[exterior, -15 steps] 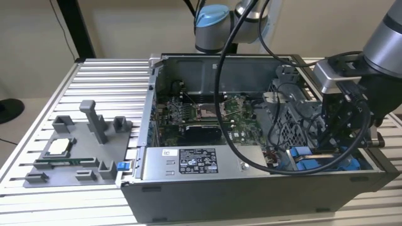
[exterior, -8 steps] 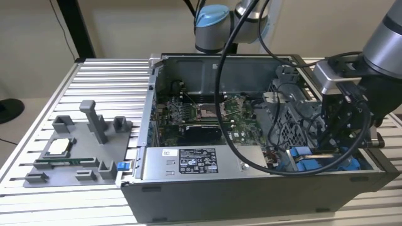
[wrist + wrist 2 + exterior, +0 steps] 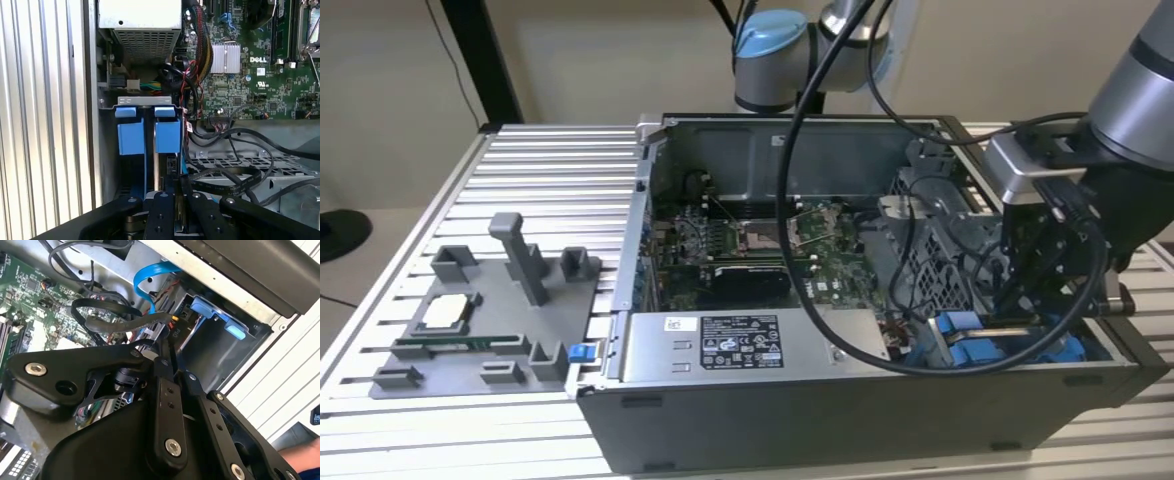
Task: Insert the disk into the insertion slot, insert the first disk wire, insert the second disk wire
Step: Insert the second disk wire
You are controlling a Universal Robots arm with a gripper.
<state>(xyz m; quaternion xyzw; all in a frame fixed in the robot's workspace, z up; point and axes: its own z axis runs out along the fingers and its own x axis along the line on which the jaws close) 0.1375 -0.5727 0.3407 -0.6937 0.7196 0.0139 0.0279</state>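
My gripper reaches down into the front corner of the open computer case, on the exterior view's right. Its slim black fingers stand shut on the end of a flat black disk wire. The insertion slot is a grey metal bay with blue plastic tabs, just beyond the fingertips. A dark edge with orange marks sits inside it, probably the disk's connector end; most of the disk is hidden. A bright blue flat wire loops above and runs down into the bay.
The green motherboard fills the case floor. A grey power supply box lies along the front. A perforated metal cage with looping black cables borders the bay. A grey fixture tray rests on the ribbed table on the exterior view's left.
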